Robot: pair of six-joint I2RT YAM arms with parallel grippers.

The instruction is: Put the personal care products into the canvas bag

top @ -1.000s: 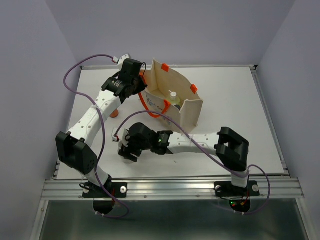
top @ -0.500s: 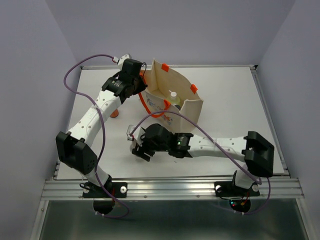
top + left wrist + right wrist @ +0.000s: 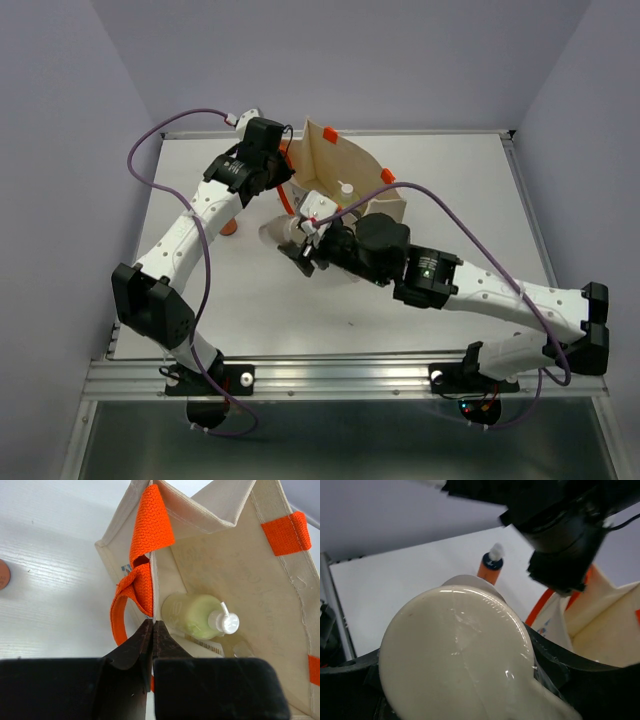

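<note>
Canvas bag (image 3: 330,160): stands upright at the middle-rear of the table (image 3: 470,200), mouth open, orange handles (image 3: 150,520) folded at the rim.

Contents: one pale green bottle (image 3: 195,617) with a white cap stands upright on the bag floor, close to the wall nearest the left arm. The overhead view shows its white cap through the open mouth. No other part of the interior can be read clearly.

Left gripper (image 3: 152,625): fingers pressed together on the bag's rim, at the seam where one orange handle is stitched. It pinches the fabric at the bag's left side.

Right gripper (image 3: 300,245): clamped on the whitish bottle (image 3: 455,665), whose pale rounded body fills the right wrist view between the dark fingers. The bottle is held off the table, outside the bag, just beside its near-left corner.

Orange bottle (image 3: 490,567): lying on its side on the table, base toward the bag, left of the bag and apart from it. From overhead it is largely hidden behind the left arm.

A reddish-brown round object (image 3: 2,575) sits on the table at the left edge of the left wrist view. It is cut off, and its identity cannot be told.
</note>
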